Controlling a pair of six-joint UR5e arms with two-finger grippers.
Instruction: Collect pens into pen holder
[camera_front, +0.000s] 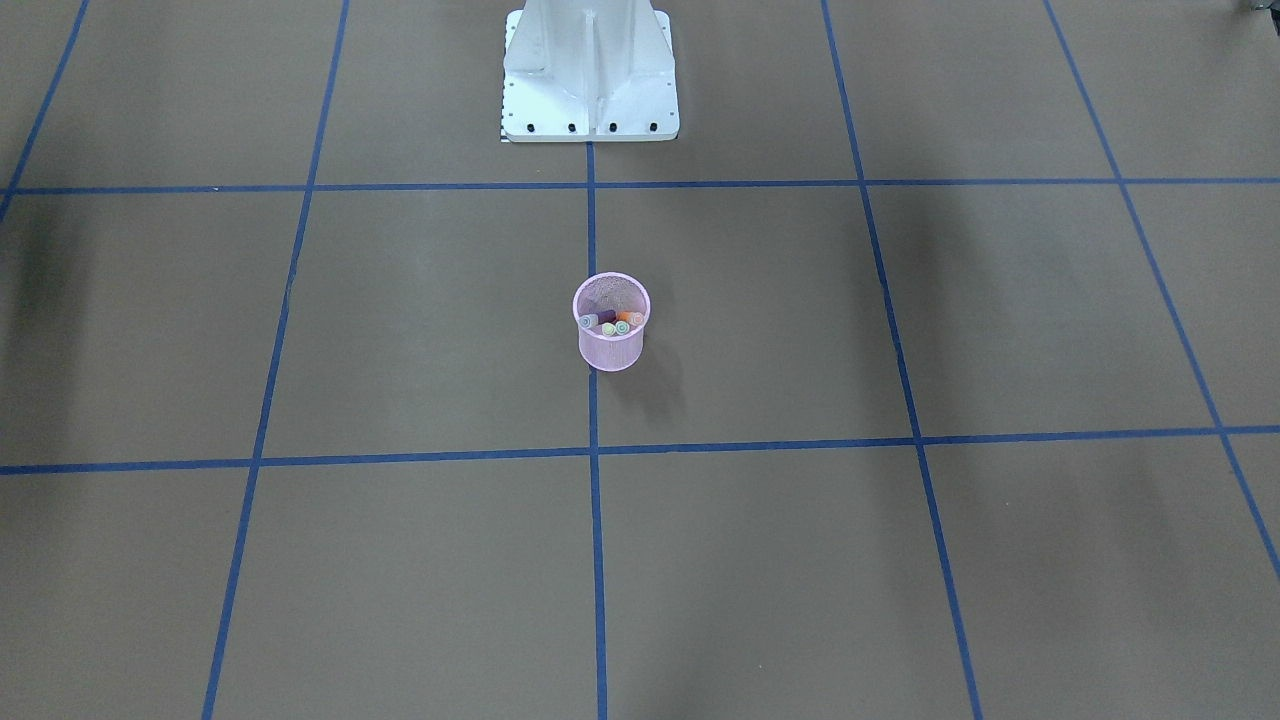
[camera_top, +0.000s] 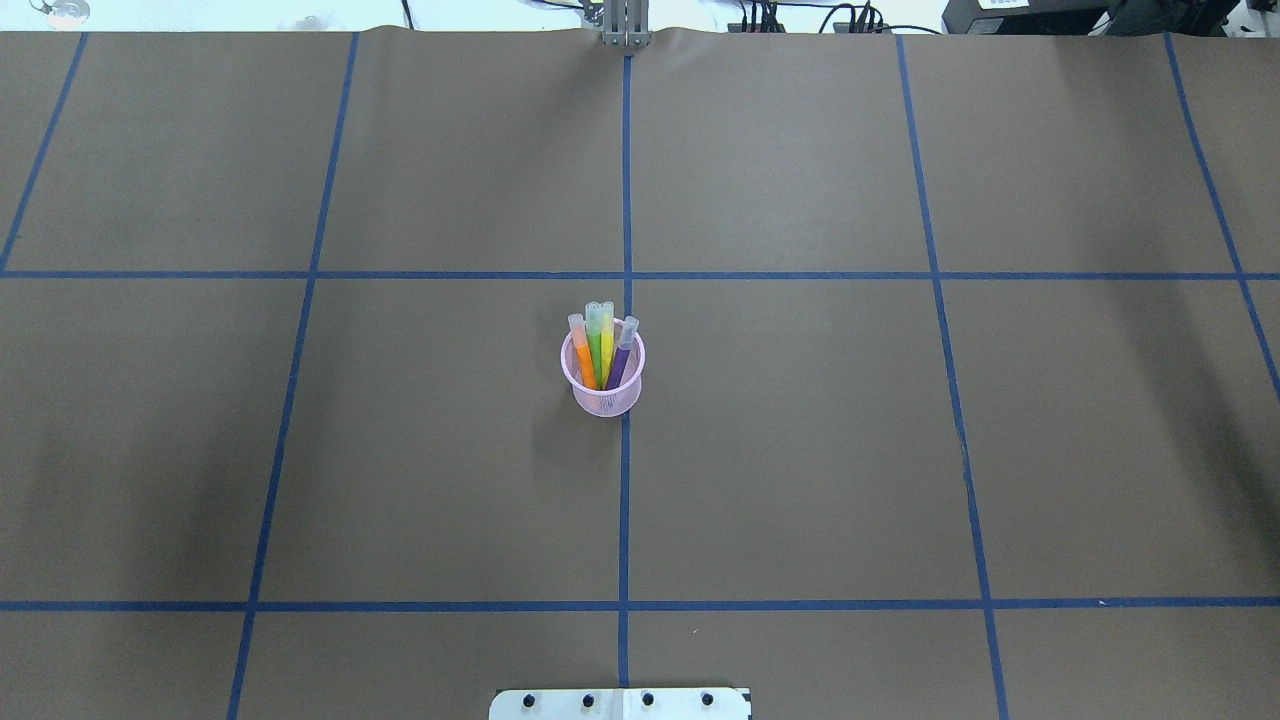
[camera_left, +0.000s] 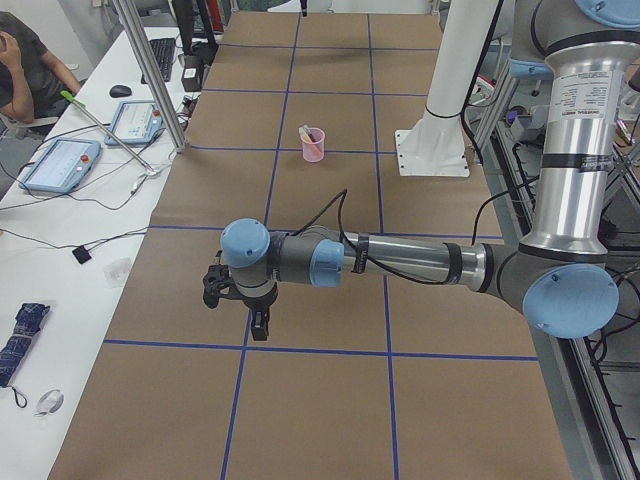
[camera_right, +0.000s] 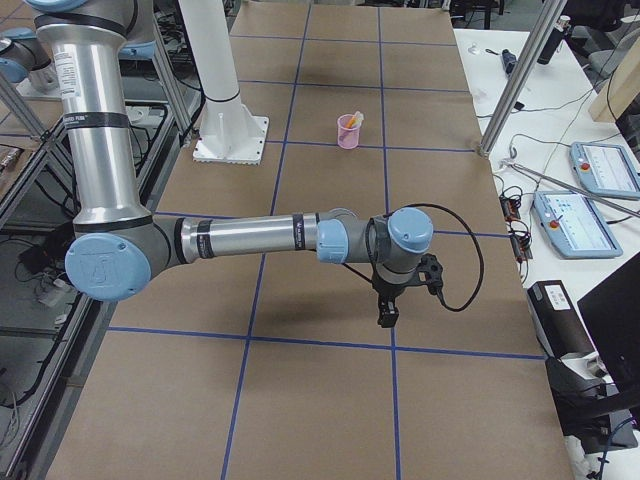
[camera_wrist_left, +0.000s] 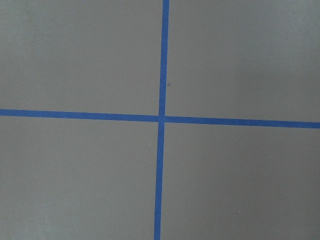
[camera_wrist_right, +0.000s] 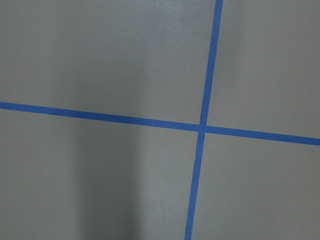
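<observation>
Near the worktop's (camera_top: 800, 450) left end, the left gripper (camera_left: 258, 325) hangs over bare brown paper. Near the right end, the right gripper (camera_right: 386, 315) does the same. Only the side views show them, so I cannot tell whether either claw is released or clenched. Each wrist camera sees only crossing blue tape lines (camera_wrist_left: 161, 118).

Farther in, at the worktop's middle and well apart from every edge, the pen holder (camera_top: 603, 392) stands upright on the centre tape line. All four pens (camera_top: 600, 345) are inside it, leaning toward the far rim with their caps up, so the collecting looks done.

The pens look light, stiff and smooth. The best hold is probably across the coloured barrel just under the pale cap, which might slip or pull off. The mesh cup looks light and easy to tip, so it is best pinched at its solid rim.
</observation>
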